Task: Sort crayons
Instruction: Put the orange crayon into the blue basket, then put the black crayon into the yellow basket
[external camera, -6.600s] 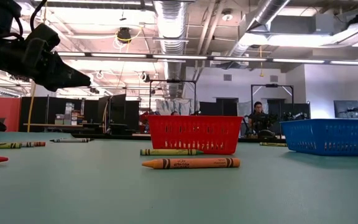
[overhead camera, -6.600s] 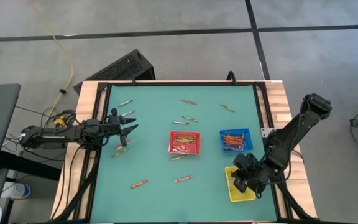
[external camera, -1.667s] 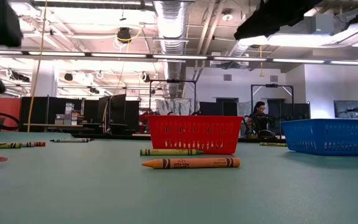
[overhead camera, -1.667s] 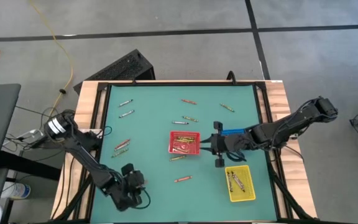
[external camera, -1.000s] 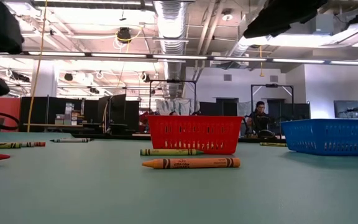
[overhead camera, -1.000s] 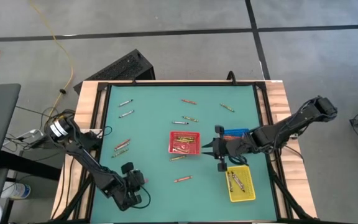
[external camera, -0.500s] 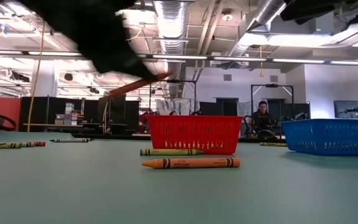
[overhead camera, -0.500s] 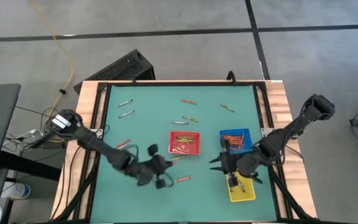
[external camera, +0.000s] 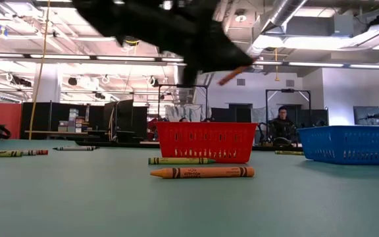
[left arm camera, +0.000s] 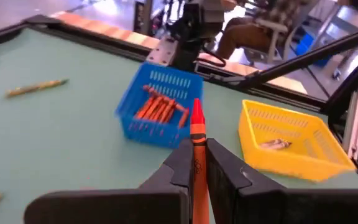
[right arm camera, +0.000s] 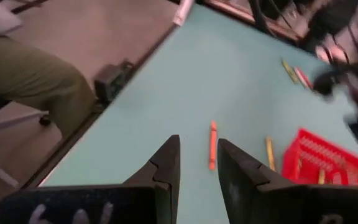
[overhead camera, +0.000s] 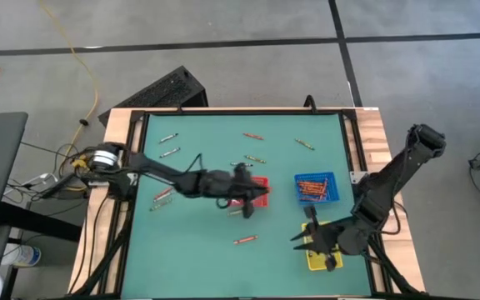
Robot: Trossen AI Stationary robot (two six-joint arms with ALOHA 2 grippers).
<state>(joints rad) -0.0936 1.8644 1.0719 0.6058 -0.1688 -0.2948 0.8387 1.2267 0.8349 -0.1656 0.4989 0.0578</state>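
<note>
1. High view: the left claw (overhead camera: 244,193) hangs over the middle of the green counter (overhead camera: 207,158), right above the red tray (overhead camera: 257,190), its fingers pinching a red crayon (left arm camera: 196,149).
2. That held crayon lies lengthwise between the two fingers in the left wrist view, its pointed tip sticking out ahead of the claw toward the blue tray (left arm camera: 160,112) and the yellow tray (left arm camera: 291,140). In the low view its back end slants down under the claw, well above the counter.
3. The right claw (overhead camera: 311,242) is well above the counter's near-right part at the yellow tray's edge, fingers spread with nothing between them. Its wrist view looks along a loose orange crayon (right arm camera: 212,144) on the counter, whose long axis runs nearly in line with the gap between the fingers.
4. Other loose crayons (overhead camera: 248,158) lie scattered flat, pointing in various directions; an orange one (external camera: 201,172) and a green one (external camera: 179,160) lie side-on in front of the red tray in the low view.
5. Handling, as I judge it: these sticks are light, stiff and round, so they roll easily and may snap if squeezed hard. The paper-wrapped middle looks like the best place to grip, with fingers closing across the long axis.
</note>
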